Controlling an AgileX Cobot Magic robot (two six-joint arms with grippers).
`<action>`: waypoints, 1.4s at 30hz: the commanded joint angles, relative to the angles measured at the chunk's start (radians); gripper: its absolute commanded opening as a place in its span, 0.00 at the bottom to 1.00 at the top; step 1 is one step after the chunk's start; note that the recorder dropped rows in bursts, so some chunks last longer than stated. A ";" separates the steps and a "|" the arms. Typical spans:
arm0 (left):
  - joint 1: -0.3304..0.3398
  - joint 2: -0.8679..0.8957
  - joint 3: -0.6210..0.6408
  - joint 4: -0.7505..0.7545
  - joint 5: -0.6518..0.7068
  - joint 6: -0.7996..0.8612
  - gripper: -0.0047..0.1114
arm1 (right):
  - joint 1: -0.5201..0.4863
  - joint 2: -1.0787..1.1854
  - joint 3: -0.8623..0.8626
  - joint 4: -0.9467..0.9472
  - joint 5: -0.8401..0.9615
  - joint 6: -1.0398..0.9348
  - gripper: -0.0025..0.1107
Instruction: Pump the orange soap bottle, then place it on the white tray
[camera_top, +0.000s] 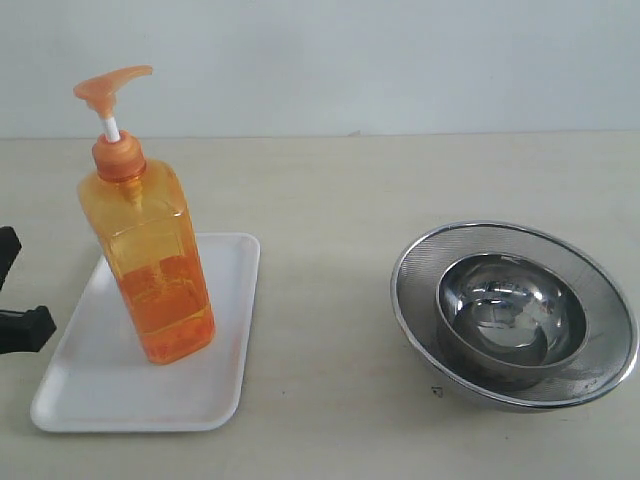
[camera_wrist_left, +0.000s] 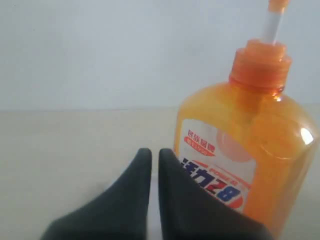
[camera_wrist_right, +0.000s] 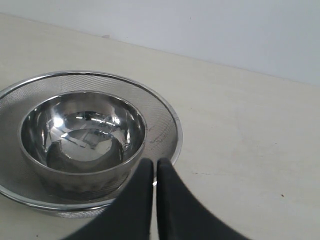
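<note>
Placement looks done, as far as I can judge: the orange soap bottle (camera_top: 150, 270) stands upright on the white tray (camera_top: 225, 390), its base fully inside the low rim and toward the tray's right half in the exterior view. Whether the pump was pressed I cannot tell from what shows. The pump head (camera_top: 112, 85) sits raised on its white stem (camera_top: 111, 128), and I see no soap spilled on the tray or the table (camera_top: 400, 180). If the pumping is done, I judge nothing is left except pulling my arms clear. My left pincer (camera_wrist_left: 154, 155) is closed with its tips together and grips nothing. It sits low just beside the bottle's labelled face (camera_wrist_left: 215, 165), and I cannot tell whether one finger brushes the plastic. My right pincer (camera_wrist_right: 152, 162) is closed and empty too, hanging near the rim of the steel mesh basin (camera_wrist_right: 162, 115), well apart from the bottle. As for containers, the tray carries only the bottle. The bottle is a deeper orange in its lower part, which I take for liquid soap filling roughly the lower half, with paler clear plastic above it. On the right side of the table the small steel bowl (camera_top: 512, 318) sits nested inside the wider mesh basin (camera_top: 420, 290). Both look empty, and the bowl shows only reflections on its polished inside.
</note>
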 joint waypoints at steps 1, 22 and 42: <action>0.002 0.134 0.004 0.018 -0.141 -0.065 0.08 | -0.003 -0.004 -0.001 0.003 -0.008 -0.003 0.02; 0.002 0.498 -0.207 0.066 -0.199 -0.109 0.08 | -0.003 -0.004 -0.001 0.003 -0.008 -0.003 0.02; 0.119 0.533 -0.265 0.141 -0.199 -0.103 0.08 | -0.003 -0.004 -0.001 -0.001 -0.008 -0.003 0.02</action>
